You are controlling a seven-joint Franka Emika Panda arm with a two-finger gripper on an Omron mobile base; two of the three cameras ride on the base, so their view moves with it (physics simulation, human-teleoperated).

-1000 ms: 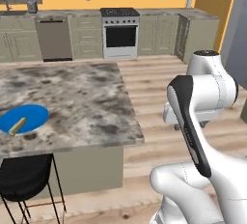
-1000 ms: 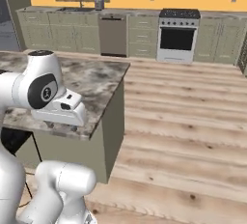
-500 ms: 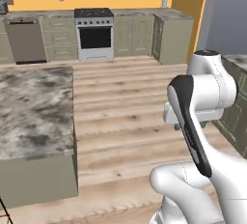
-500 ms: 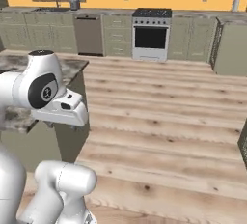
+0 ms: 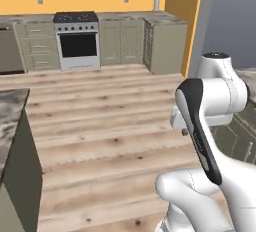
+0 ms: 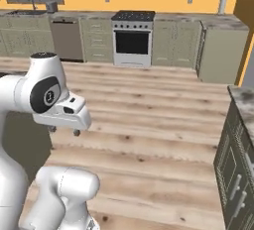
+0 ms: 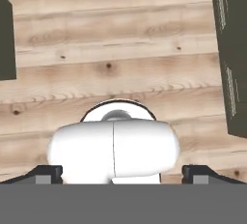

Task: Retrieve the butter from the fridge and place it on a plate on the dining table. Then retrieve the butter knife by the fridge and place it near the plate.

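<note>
My gripper [image 6: 64,131] hangs open under the folded arm, above bare wooden floor. In the hand view its two dark fingertips [image 7: 48,172] stand far apart with nothing between them. In the left base view the gripper [image 5: 181,130] sits tucked beside the arm's dark forearm. One corner of the dining table [image 5: 10,113], with its marbled top, shows at the left edge. The butter, the plate, the butter knife and the fridge are out of view.
A stove [image 5: 76,41] stands against the far orange wall between beige cabinets. A marbled wall counter with dark drawers [image 6: 238,169] is close on the right, also seen as a dark cabinet front [image 7: 232,59]. Open wooden floor [image 5: 110,126] lies ahead.
The whole scene has slid left in both base views, so the camera has turned right. The blue plate on the dining table has passed out of frame. The gripper stays open.
</note>
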